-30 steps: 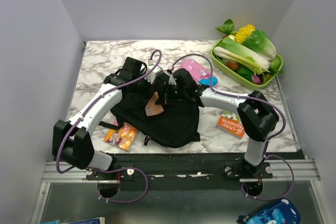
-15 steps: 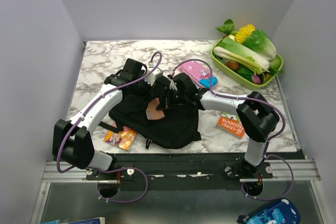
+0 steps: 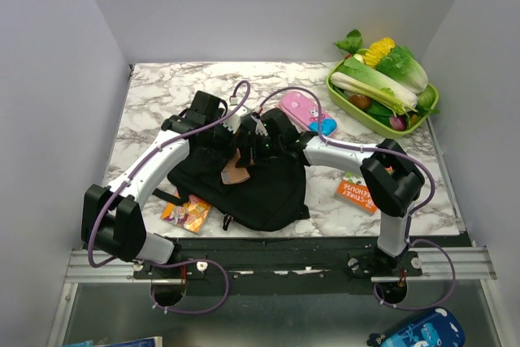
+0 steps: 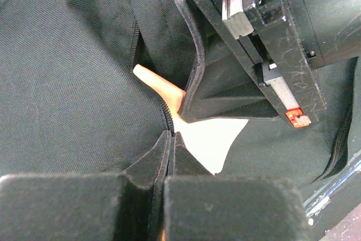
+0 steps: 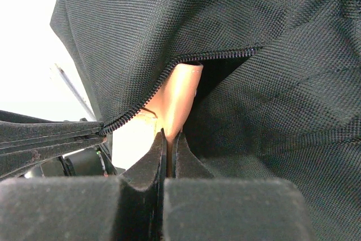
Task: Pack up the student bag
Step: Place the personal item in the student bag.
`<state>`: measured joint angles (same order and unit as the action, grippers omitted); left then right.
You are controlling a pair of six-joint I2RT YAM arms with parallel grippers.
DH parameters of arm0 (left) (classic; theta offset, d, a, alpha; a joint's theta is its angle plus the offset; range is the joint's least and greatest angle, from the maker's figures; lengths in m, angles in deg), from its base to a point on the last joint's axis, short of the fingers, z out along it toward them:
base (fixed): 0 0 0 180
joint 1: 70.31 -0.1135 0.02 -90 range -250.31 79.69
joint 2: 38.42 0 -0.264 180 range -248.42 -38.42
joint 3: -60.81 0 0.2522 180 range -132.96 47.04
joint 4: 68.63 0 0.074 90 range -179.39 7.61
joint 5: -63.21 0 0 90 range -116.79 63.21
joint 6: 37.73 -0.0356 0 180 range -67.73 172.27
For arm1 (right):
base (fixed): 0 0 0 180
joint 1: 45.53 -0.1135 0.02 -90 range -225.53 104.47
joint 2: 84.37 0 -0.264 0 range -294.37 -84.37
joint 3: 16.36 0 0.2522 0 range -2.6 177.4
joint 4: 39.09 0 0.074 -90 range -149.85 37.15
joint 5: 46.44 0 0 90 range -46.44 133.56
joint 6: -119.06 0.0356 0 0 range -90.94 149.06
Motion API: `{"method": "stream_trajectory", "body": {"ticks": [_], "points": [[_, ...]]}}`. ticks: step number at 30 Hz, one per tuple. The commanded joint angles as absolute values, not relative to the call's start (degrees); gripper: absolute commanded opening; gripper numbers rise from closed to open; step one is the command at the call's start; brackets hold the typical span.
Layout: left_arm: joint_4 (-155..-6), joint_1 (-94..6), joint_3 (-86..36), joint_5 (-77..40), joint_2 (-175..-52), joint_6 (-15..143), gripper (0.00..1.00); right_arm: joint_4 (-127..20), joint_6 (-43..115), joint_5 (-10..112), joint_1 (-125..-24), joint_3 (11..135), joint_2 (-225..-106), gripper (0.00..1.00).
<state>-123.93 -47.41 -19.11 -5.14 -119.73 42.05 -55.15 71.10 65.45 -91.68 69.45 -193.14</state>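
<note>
The student bag [image 3: 260,188], a black fabric backpack, lies in the middle of the marble table with its zipped opening [image 5: 186,60] parted. A thin peach-coloured card [image 3: 234,170] sticks partly into that opening. My right gripper [image 5: 169,135] is shut on the card's [image 5: 179,91] near edge. My left gripper [image 4: 170,135] is shut on the bag's fabric [image 4: 67,83] at the zipper edge, holding the slit apart. In the top view both grippers meet over the bag's upper part, left [image 3: 230,145] and right [image 3: 249,152]. The card's inner end is hidden in the bag.
A green tray [image 3: 354,109] of vegetables stands at the back right. A pink pencil case [image 3: 305,111] lies behind the right arm. An orange book [image 3: 357,193] lies at the right front, a colourful booklet [image 3: 187,211] at the left front by the bag.
My right gripper has barely moved, still holding the peach card at the bag's opening. The left gripper has kept its hold.
</note>
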Motion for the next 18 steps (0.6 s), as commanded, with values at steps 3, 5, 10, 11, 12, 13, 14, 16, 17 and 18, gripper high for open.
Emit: {"method": "stream_trajectory", "body": {"ticks": [3,5,10,11,12,13,14,16,17,18], "points": [[-123.6,-47.1,-20.2,-1.5,-119.2,41.8,0.0,-54.8,71.4,67.2,-93.2,71.0,-195.5,0.11],[-123.8,-47.1,-20.5,-2.4,-118.8,42.0,0.0,-56.8,71.1,66.4,-93.2,73.2,-196.1,0.12],[-120.9,-47.4,-19.5,-4.8,-116.6,43.3,0.0,-53.4,72.7,65.5,-93.3,66.1,-191.6,0.11],[-120.8,-47.4,-19.6,-4.6,-116.6,43.4,0.0,-53.4,72.8,65.2,-93.3,64.4,-191.1,0.1],[-120.7,-47.4,-19.8,-3.9,-116.8,43.0,0.0,-53.4,73.0,65.2,-93.3,63.9,-190.8,0.1],[-122.3,-47.4,-20.2,-3.0,-117.2,42.1,0.0,-51.7,73.2,65.5,-93.3,63.8,-191.2,0.1],[-122.9,-47.4,-21.2,-2.3,-118.0,41.7,0.0,-51.4,73.1,65.4,-93.3,63.8,-191.5,0.1],[-124.4,-47.4,-21.9,-0.2,-118.5,41.0,0.0,-51.3,72.8,64.4,-93.3,65.0,-192.4,0.1],[-124.7,-47.4,-21.9,0.2,-118.1,40.8,0.0,-50.6,72.0,63.9,-93.3,65.4,-192.7,0.1],[-124.8,-47.4,-21.7,0.4,-118.0,40.6,0.0,-50.3,71.6,63.4,-93.3,66.8,-193.1,0.1]]}}
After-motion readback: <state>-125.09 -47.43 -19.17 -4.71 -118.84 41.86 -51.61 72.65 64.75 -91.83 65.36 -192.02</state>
